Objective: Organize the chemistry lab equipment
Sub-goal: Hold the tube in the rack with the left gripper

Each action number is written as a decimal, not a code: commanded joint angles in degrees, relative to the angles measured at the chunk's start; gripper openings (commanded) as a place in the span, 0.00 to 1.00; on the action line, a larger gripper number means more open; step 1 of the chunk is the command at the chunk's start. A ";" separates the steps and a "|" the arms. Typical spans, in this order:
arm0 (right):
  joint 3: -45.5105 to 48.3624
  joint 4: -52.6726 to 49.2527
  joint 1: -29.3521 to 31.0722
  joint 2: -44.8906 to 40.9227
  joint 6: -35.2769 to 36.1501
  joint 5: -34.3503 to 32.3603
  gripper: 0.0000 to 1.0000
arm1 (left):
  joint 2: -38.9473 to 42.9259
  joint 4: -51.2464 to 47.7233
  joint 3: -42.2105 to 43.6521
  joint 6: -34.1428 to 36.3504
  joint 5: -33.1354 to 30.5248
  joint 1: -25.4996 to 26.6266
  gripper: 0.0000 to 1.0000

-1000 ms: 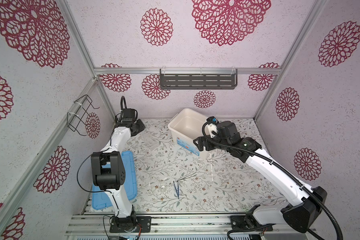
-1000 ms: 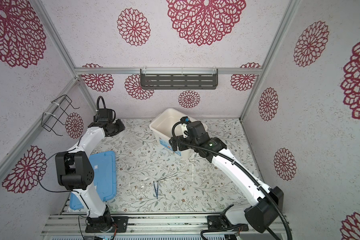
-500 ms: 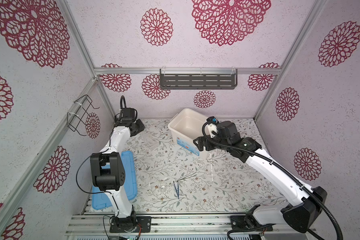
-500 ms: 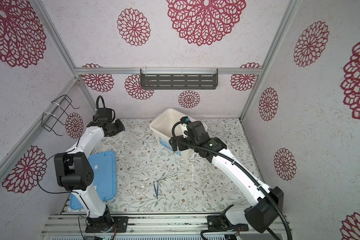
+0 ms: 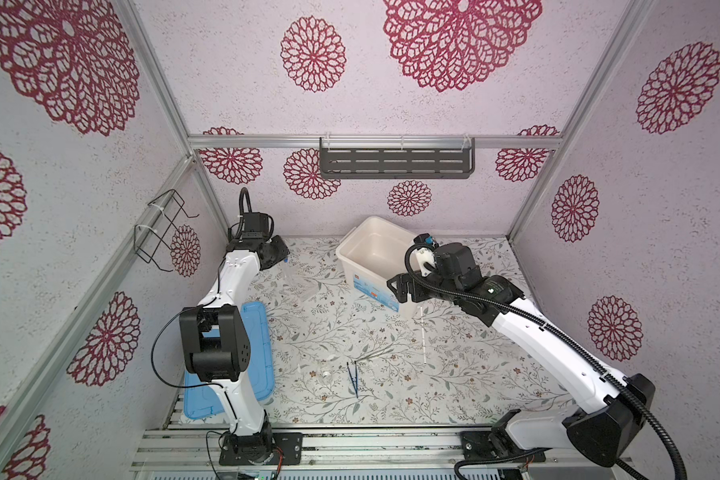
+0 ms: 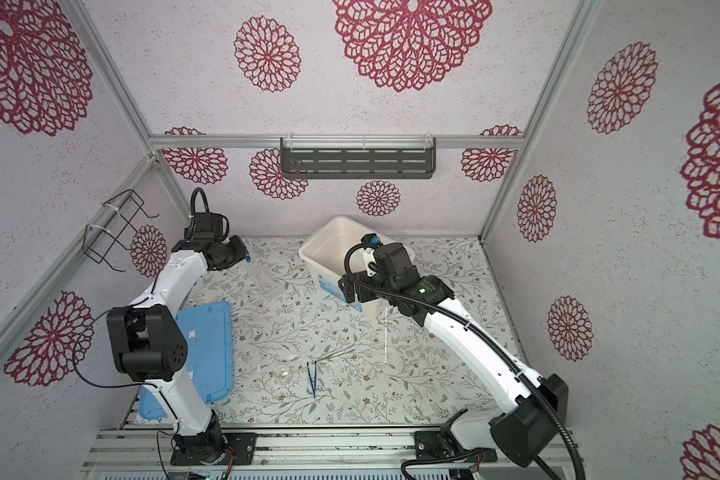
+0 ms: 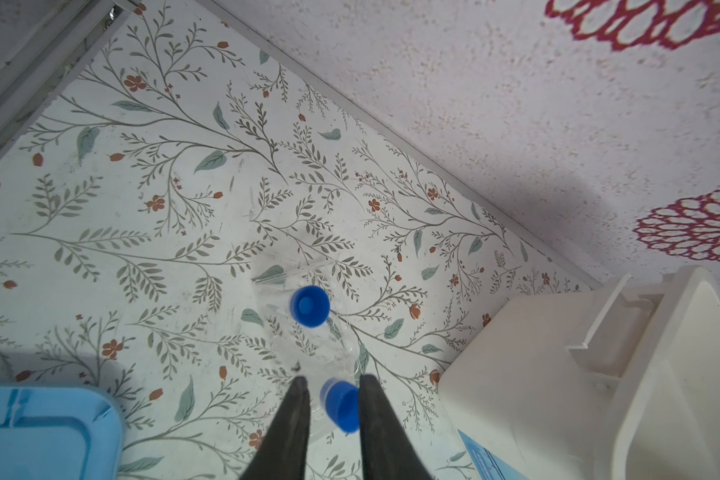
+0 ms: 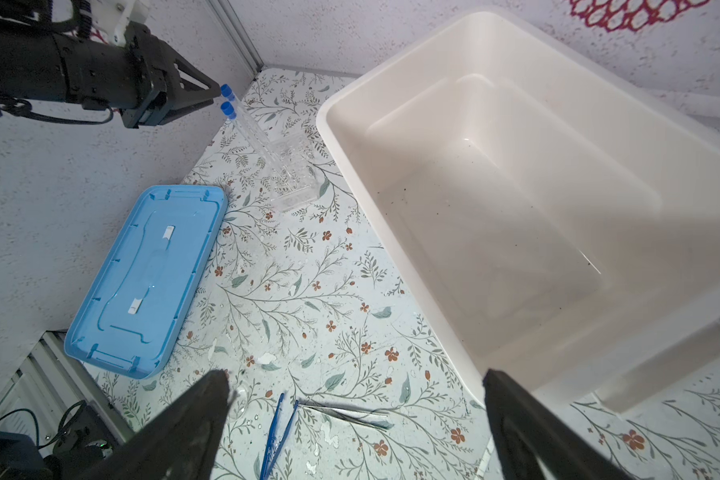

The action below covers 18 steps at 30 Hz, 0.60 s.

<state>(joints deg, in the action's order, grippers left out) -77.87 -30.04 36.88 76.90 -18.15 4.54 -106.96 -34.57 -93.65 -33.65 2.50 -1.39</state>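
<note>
Rearmost on the tabletop [image 5: 329,324] stands the tub [image 5: 362,278]. The right hand [image 8: 356,376] hovers over its near rim, fingers spread wide. Left of it the lid [image 5: 260,345] lies flat. The left hand [image 7: 331,379] straddles one blue cap [image 7: 341,409], touching on one side with a sliver of gap on the other; I cannot tell whether it pinches. Both tubes [image 8: 248,133] lean in a clear rack [image 8: 296,183], caps up and tipped toward that hand. The rod [image 5: 422,336] runs front-to-back before the tub. The tweezers [image 5: 353,378] lie likewise, tips rearward, beside the slanted silvery tool [image 5: 375,354].
</note>
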 commanded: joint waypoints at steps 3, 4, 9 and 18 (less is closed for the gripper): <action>-0.06 1.39 -0.50 -2.20 -1.01 -1.01 0.99 | 1.03 0.80 1.43 0.86 0.18 -0.07 0.25; -0.07 1.38 -0.49 -2.17 -1.04 -1.01 0.99 | 1.13 0.90 1.74 0.78 0.16 -0.11 0.25; 0.04 1.39 -0.50 -2.17 -1.11 -0.92 0.99 | 1.13 1.21 3.00 0.78 0.48 -0.10 0.24; 0.01 1.38 -0.50 -2.20 -1.36 -0.98 0.99 | 0.35 1.91 3.56 0.43 -0.13 -0.27 0.23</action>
<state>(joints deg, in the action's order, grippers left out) -77.58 -29.87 36.77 76.79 -18.22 4.54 -106.91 -32.86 -90.96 -33.65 2.57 -1.41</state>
